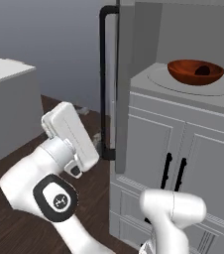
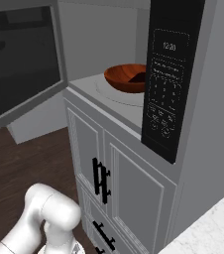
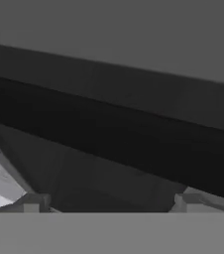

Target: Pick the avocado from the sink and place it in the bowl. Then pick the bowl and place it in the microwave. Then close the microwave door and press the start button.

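Nearest thing is the robot's own white arm [image 1: 59, 163], folded up low in front of the grey cabinet [image 1: 183, 163] with the two black door handles [image 1: 173, 173]. There's open dark wood floor [image 1: 15, 233] to the left of it, so plenty of room on that side.

The gripper [image 3: 106, 206] is spread about as wide as it goes and has nothing in it. In the hand view its two finger tips sit well apart at the bottom, pointed at a thick black bar [image 3: 109, 134] running slantwise across a grey surface. I can't tell whether the tips are touching it.

Next up, the microwave door [image 1: 119, 84] hangs wide open. In the left base view you see it nearly edge-on, with its long black handle [image 1: 104, 84] on the outer side, just beside the arm's wrist. In the right base view its big dark glass [image 2: 20, 64] swings out to the left, and its lower edge sits level with the microwave floor.

Further in, the microwave [image 2: 183, 149] is open at the front with light grey walls. The bowl [image 1: 196, 72] sits on the round plate [image 1: 218, 89] on its floor, set back from the front lip. The avocado [image 1: 201, 71] is the dark lump inside the bowl. The black button panel [image 2: 168, 79] is on the right edge of the opening.

Far left there's a pale desk [image 1: 5, 99] corner, well apart from everything.
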Tool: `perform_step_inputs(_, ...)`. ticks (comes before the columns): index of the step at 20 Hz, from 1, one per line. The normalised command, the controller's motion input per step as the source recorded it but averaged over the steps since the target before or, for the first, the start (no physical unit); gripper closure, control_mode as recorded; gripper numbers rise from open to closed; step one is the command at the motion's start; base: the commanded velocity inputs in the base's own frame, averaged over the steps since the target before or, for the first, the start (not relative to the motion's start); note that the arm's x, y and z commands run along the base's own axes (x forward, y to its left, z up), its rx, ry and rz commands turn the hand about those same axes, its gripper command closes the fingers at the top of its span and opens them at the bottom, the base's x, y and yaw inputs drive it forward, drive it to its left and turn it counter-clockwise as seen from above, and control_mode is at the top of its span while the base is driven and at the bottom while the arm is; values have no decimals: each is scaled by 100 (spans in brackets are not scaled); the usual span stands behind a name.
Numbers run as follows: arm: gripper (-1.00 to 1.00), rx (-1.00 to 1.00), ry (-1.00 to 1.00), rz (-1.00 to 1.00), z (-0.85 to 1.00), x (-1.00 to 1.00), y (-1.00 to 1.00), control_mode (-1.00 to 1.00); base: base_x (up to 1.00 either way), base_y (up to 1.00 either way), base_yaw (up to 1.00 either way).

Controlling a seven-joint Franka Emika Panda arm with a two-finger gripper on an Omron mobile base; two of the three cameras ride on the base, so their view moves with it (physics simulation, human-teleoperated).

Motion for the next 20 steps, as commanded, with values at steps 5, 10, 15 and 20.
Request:
perform_step_inputs(5,-100,35,-23,0,2,5,-100,-100,0,0,0)
perform_step_inputs(10,-100,37,0,0,0,47,-100,-100,0,0,0)
perform_step_inputs(15,-100,34,-4,0,0,40,-100,-100,0,0,0)
perform_step_inputs(20,-100,32,-17,0,0,7,-100,-100,0,0,0)
